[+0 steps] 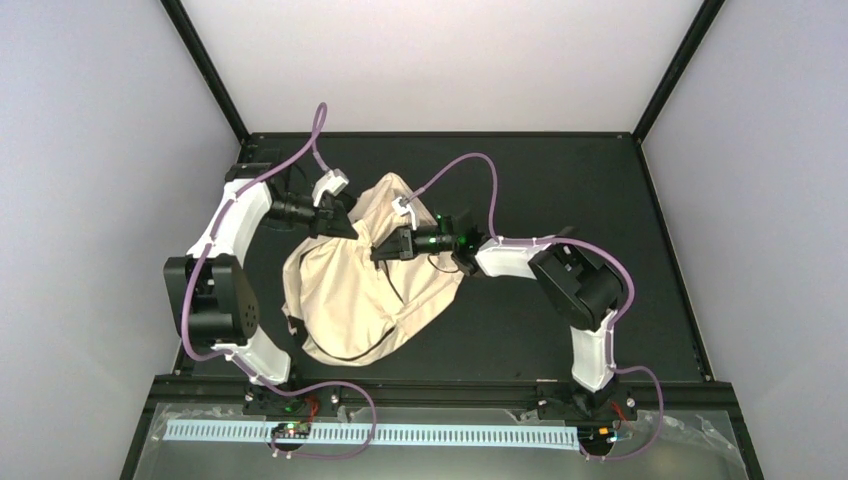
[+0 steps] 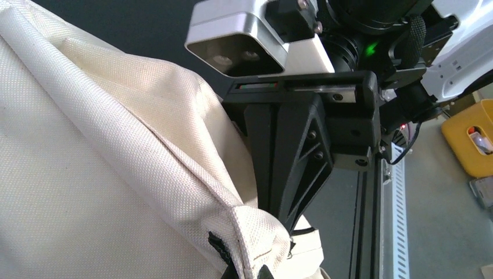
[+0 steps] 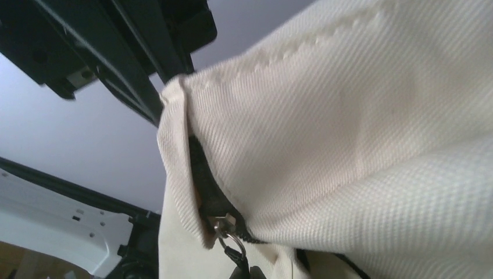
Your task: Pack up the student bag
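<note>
On counter (image 1: 600,180): student bag (image 1: 350,295), crumpled
Left gripper (image 1: 345,224): closed on bag edge
Right gripper (image 1: 381,252): closed on bag zipper pull

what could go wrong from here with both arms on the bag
1. The right gripper is shut on the zipper pull; if it pinched fabric too, the zipper may not move.
2. The left gripper holds only an edge of the soft student bag, so the cloth could slip out under a pull.
3. The two grippers sit close together and might collide.
</note>
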